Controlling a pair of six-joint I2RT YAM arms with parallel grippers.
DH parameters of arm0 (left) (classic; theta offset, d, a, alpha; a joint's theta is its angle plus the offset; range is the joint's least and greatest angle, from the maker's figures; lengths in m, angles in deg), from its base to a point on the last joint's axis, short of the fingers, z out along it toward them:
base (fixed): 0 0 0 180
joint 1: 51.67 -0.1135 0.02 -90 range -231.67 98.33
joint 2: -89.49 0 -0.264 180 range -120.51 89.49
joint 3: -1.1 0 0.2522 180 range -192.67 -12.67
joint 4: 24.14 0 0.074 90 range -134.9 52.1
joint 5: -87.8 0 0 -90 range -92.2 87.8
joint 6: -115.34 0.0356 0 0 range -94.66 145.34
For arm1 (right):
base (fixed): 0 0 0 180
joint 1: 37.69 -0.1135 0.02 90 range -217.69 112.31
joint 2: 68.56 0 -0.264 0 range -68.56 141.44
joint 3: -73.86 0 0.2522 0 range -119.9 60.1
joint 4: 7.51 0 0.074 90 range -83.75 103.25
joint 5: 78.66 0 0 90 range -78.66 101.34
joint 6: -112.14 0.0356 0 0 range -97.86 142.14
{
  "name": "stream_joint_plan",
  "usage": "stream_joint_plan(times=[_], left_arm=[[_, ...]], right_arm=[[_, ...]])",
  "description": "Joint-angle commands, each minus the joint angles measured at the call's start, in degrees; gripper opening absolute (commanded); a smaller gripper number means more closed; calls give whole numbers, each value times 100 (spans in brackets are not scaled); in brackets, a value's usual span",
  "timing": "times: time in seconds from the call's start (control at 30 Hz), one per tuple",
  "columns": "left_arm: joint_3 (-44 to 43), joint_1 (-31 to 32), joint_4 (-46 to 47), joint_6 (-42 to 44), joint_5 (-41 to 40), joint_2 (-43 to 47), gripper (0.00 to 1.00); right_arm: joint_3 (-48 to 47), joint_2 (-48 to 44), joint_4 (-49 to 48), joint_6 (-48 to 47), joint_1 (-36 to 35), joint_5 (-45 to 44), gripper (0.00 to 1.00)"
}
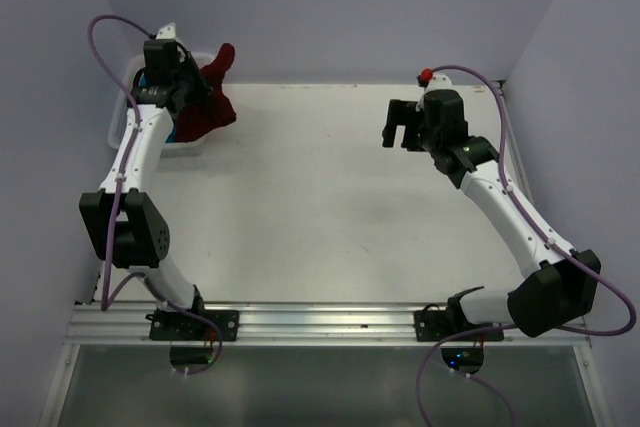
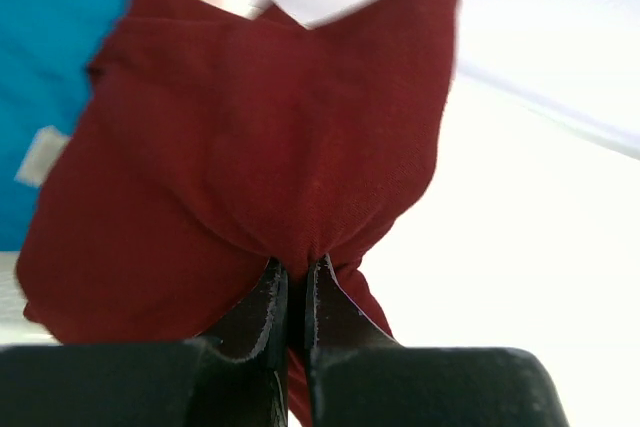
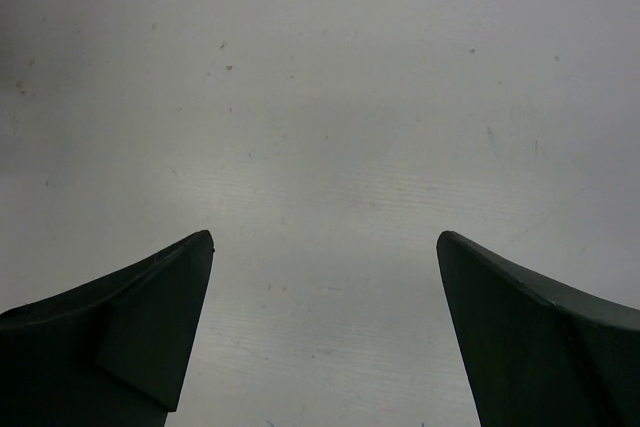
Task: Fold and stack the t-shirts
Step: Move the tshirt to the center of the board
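My left gripper [image 1: 192,87] is shut on a dark red t-shirt [image 1: 208,105] and holds it bunched above the bin at the table's far left corner. In the left wrist view the red t-shirt [image 2: 260,157] is pinched between the shut jaws of that gripper [image 2: 297,269] and hangs in folds. A blue t-shirt [image 2: 40,77] lies behind it in the bin. My right gripper [image 1: 400,129] is open and empty above the bare table at the far right; in the right wrist view the gripper [image 3: 325,239] has only table between its fingers.
A white bin [image 1: 122,129] stands at the far left edge, holding the blue cloth. The white table [image 1: 320,217] spreads between the arms. Purple walls close in the left, back and right sides.
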Motion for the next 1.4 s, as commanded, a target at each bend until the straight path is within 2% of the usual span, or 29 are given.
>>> stream_joint_plan(times=[0.0, 0.13, 0.17, 0.23, 0.27, 0.4, 0.5, 0.7, 0.87, 1.1, 1.37], left_arm=[[195, 397, 585, -196, 1644, 673, 0], [924, 643, 1367, -854, 2875, 1120, 0], [1065, 670, 1821, -1021, 3374, 1209, 0], [1416, 714, 2342, -1529, 3807, 1428, 0], [1514, 731, 2884, -1698, 4122, 1490, 0], [1892, 767, 4082, -2777, 4722, 1746, 0], [2033, 767, 4515, -3157, 4908, 1772, 0], [2235, 776, 4401, -3036, 4811, 1816, 0], [2148, 767, 3655, -2570, 4425, 1772, 0], [2288, 811, 3355, -2307, 4293, 1702, 0], [1859, 1293, 2795, -1578, 4890, 868, 0]], right_arm=[[62, -70, -253, 153, -14, -343, 99], [97, -88, -262, 214, -23, -545, 99], [106, -97, -245, 240, -14, -589, 99], [149, -141, -262, 267, -14, -712, 99], [167, -149, -271, 284, -14, -739, 99], [202, -202, -245, 381, -14, -914, 99], [202, -220, -218, 443, -23, -1090, 99], [281, -299, -192, 460, -14, -1205, 99], [325, -343, -192, 460, -14, -1214, 99], [378, -413, -183, 460, -14, -1249, 99], [413, -448, -192, 495, -14, -1257, 99]])
